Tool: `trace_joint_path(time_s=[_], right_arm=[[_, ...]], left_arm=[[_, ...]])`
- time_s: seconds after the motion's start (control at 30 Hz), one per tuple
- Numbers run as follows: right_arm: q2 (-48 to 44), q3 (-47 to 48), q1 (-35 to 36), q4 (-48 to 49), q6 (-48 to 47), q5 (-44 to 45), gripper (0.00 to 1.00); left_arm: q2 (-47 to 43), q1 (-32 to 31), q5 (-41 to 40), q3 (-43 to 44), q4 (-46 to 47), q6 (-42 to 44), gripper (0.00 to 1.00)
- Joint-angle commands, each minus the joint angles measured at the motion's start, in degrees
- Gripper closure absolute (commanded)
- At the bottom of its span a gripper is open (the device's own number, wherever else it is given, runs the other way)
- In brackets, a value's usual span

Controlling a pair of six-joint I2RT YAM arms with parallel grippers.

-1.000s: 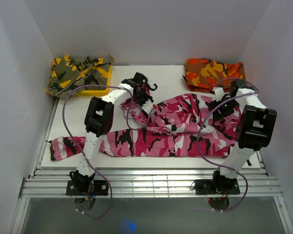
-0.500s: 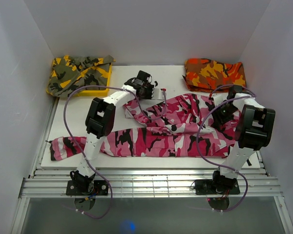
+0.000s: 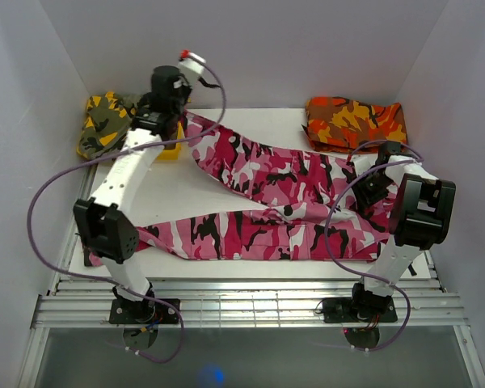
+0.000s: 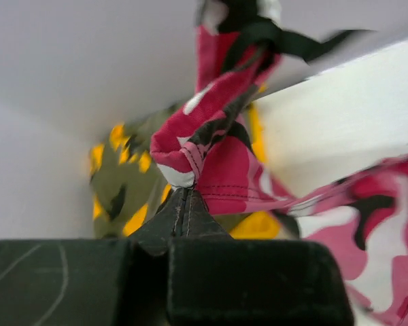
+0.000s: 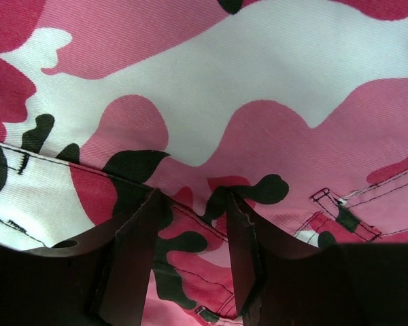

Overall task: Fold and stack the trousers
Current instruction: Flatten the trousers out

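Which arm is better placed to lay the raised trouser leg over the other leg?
Left: the left gripper holds the trousers by the raised hem; the right gripper sits open over the waist.

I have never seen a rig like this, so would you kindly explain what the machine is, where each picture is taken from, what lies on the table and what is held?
These are two robot arms, the left arm and the right arm, bolted at the near edge of a white table. The wide picture comes from a fixed camera above and behind them; each close-up comes from a camera on one wrist. Across the table lie pink, white and black camouflage trousers. At the back left a yellow-olive garment sits on a yellow tray; at the back right lies an orange-red garment. The left claw is shut on the end of one trouser leg, raised at the back left. The right claw is open just over the cloth on the right, apparently gripping nothing.
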Motion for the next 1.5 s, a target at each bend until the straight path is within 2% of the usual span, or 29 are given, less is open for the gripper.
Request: trace_joint_path(time_s=[0.0, 0.13, 0.2, 0.3, 0.33, 0.4, 0.53, 0.67, 0.7, 0.83, 0.87, 0.93, 0.97, 1.0, 1.03, 1.07, 1.1, 1.13, 1.2, 1.3, 1.47], right_arm=[[-1.9, -1.3, -0.7, 1.9, -0.8, 1.8, 0.52], [-2.1, -1.9, -1.1, 2.3, -1.0, 2.0, 0.52], [-2.3, -2.0, -1.3, 2.4, -1.1, 1.9, 0.52], [-2.4, -2.1, -1.7, 2.3, -1.3, 1.7, 0.53], [-2.4, -2.1, -1.8, 2.3, -1.4, 1.6, 0.53], [-2.7, -2.2, -1.9, 2.4, -1.5, 1.4, 0.53], [-3.0, -2.2, -2.2, 2.2, -1.7, 1.3, 0.53], [-3.1, -2.1, -2.5, 2.1, -2.0, 1.0, 0.53], [-3.1, -2.1, -2.5, 2.2, -2.1, 0.9, 0.53], [-3.4, -2.4, -2.8, 1.9, -2.3, 0.6, 0.53], [-3.6, -2.4, -2.7, 1.9, -2.4, 0.6, 0.53], [-3.8, -2.6, -2.8, 1.8, -2.6, 0.5, 0.53], [-3.8, -2.6, -2.8, 1.4, -2.6, 0.5, 0.53], [-3.8, -2.3, -2.9, 0.9, -2.9, -0.2, 0.53], [-3.8, -1.9, -2.8, 0.4, -2.9, -0.5, 0.52], [-3.9, -1.6, -2.9, 0.0, -3.0, -0.7, 0.52], [-4.0, -1.4, -2.8, -0.6, -3.1, -1.1, 0.51], [-4.1, -0.8, -2.9, -0.9, -3.1, -1.4, 0.51], [-4.6, -0.5, -2.9, -1.3, -3.1, -1.9, 0.51], [-5.1, 0.4, -2.8, -2.0, -2.9, -2.6, 0.51], [-5.4, 1.1, -2.8, -3.0, -2.8, -3.0, 0.51]], left_arm=[[-9.4, 8.5, -3.6, -5.8, -5.2, -16.8, 1.0], [-20.7, 19.0, 1.2, -17.8, -5.4, -26.4, 1.0], [-26.6, 20.8, 1.7, -24.9, -5.5, -28.7, 1.0], [-30.2, 23.5, 0.3, -32.4, -6.5, -32.2, 1.0], [-30.2, 24.0, -3.3, -33.3, -7.5, -35.0, 1.0], [-29.2, 25.2, -5.3, -33.7, -11.1, -38.1, 1.0], [-30.1, 27.2, -3.7, -35.2, -10.7, -39.6, 1.0], [-27.0, 28.4, -6.0, -33.7, -16.4, -42.8, 1.0], [-26.1, 29.5, -5.6, -33.1, -19.5, -44.9, 1.0], [-21.9, 38.6, 1.1, -32.6, -21.8, -47.2, 1.0], [-21.2, 39.9, 6.6, -32.5, -21.1, -46.4, 1.0], [-20.7, 42.8, 20.1, -33.4, -15.7, -34.6, 0.99], [-20.6, 42.8, 28.1, -33.0, -15.5, -28.8, 0.94], [-20.6, 42.8, 40.2, -32.3, -17.7, -23.0, 0.9], [-20.8, 42.8, 45.7, -31.7, -19.9, -12.4, 0.75], [-21.0, 42.5, 49.0, -30.5, -22.6, -7.1, 0.68], [-21.4, 41.8, 49.8, -30.5, -26.1, -3.4, 0.61], [-22.1, 40.6, 49.9, -30.4, -28.7, 4.8, 0.55], [-22.9, 39.4, 48.7, -31.8, -35.5, 11.8, 0.55], [-26.6, 39.3, 48.6, -37.1, -40.6, 22.5, 0.55], [-27.9, 37.1, 46.4, -41.8, -44.2, 28.9, 0.55]])
